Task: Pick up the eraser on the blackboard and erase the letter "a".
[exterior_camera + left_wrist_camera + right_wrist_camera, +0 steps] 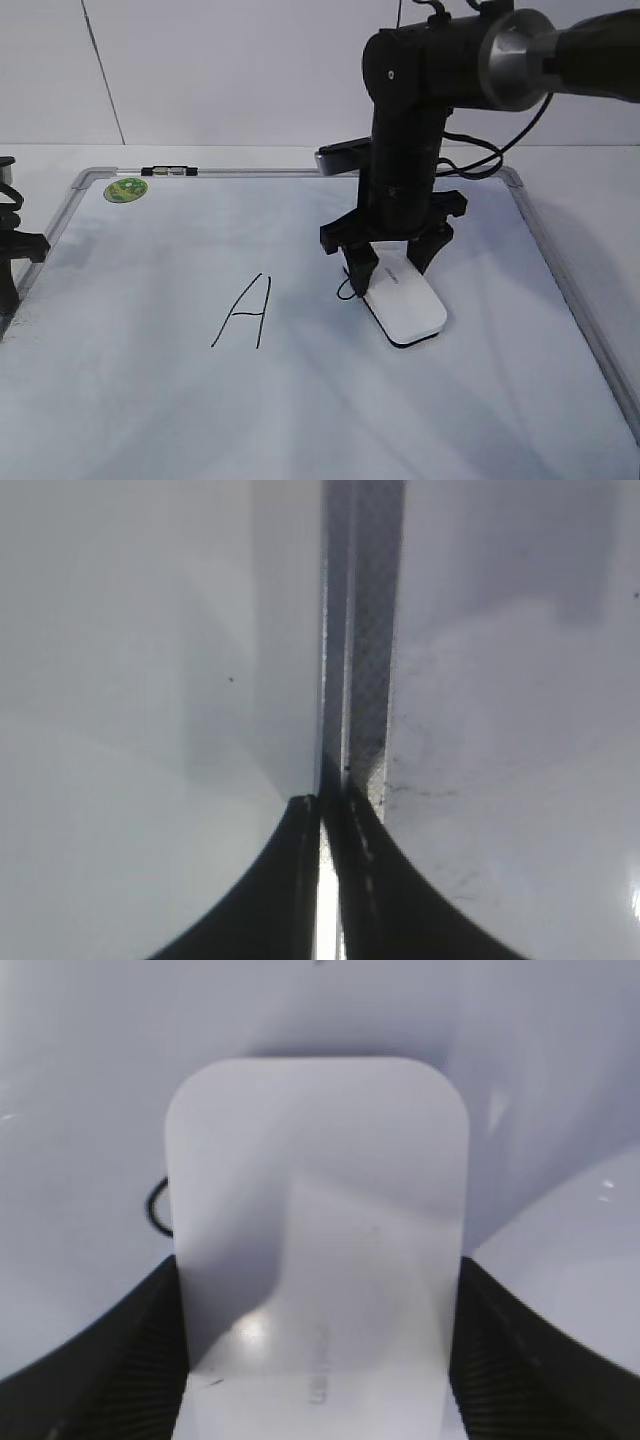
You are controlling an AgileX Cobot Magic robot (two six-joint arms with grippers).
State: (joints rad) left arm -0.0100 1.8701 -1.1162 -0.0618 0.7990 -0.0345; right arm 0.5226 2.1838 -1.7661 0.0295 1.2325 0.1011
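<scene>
both fingers of the right hand (388, 262) clamp the eraser (403, 302) on the blackboard (150, 400), covering most of the letter "a" (346, 291); the left hand (330, 880) is closed, empty.

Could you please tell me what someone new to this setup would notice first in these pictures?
The eye goes first to the right gripper, its black fingers on either side of the white eraser, right of centre on the blackboard. Next comes the tall capital "A" to its left, with a bit of the letter "a" peeking out at the eraser's left edge. A green sticker marks the far left corner.
</scene>
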